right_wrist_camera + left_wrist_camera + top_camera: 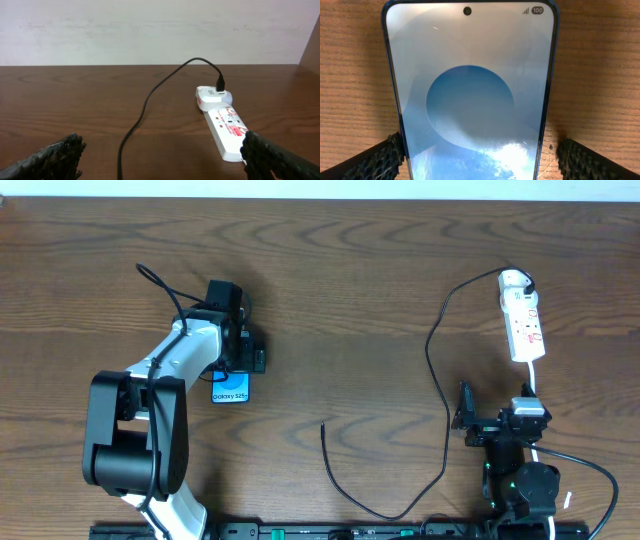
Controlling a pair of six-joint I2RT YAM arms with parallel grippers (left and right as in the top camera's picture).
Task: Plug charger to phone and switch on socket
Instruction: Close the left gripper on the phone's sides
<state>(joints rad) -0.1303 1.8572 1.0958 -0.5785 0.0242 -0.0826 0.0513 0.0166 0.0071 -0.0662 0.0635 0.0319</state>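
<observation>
Dark wood-grain surface (340, 280) is carrying the glossy, round-cornered phone (231, 389) at left centre, flanked by the ribbed pads of the left tool (480, 156), gaping wide and gripping nothing. Right tool (165, 161), equally wide and empty, is facing the narrow white socket (522, 320) upper right; the thin black charger (440, 370) is looping across open wood, lower centre.

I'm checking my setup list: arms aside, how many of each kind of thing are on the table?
Phone: 1
Power strip: 1
Black charger cable: 1
White plug adapter: 1
Total: 4
</observation>
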